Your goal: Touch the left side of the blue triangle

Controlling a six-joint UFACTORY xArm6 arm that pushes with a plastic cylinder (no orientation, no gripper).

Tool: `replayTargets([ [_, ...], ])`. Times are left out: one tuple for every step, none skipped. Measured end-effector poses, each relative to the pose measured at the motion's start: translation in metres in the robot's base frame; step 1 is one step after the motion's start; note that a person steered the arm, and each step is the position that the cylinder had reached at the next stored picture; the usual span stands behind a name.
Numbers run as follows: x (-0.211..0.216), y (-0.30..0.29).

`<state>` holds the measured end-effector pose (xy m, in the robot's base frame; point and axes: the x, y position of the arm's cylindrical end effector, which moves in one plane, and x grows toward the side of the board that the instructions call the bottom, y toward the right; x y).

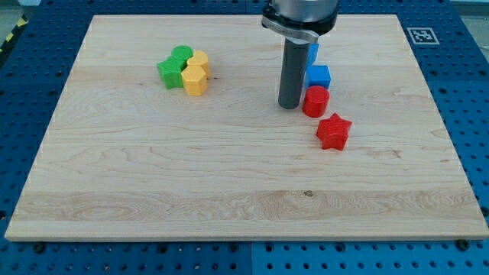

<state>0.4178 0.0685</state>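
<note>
My dark rod comes down from the view's top, and my tip (289,105) rests on the wooden board (229,176). A blue block (314,52) shows only as a sliver right of the rod; the rod hides most of it, so I cannot make out its shape. A blue cube (318,76) lies just right of the rod, above the tip. A red cylinder (315,101) sits right next to the tip on its right, touching or nearly touching. A red star (333,131) lies below and right of the cylinder.
At the upper left is a tight cluster: a green star-like block (171,72), a green round block (182,54), a yellow block (200,61) and a yellow hexagon-like block (195,79). A fiducial tag (419,35) marks the top right corner.
</note>
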Motion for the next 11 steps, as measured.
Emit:
replayTargets([
  [0.000, 0.009],
  [0.000, 0.018],
  [0.000, 0.020],
  [-0.006, 0.010],
  [-0.026, -0.004],
  [-0.043, -0.019],
  [-0.065, -0.022],
  [-0.085, -0.011],
  [-0.103, 0.001],
  [-0.112, 0.001],
  [-0.116, 0.002],
])
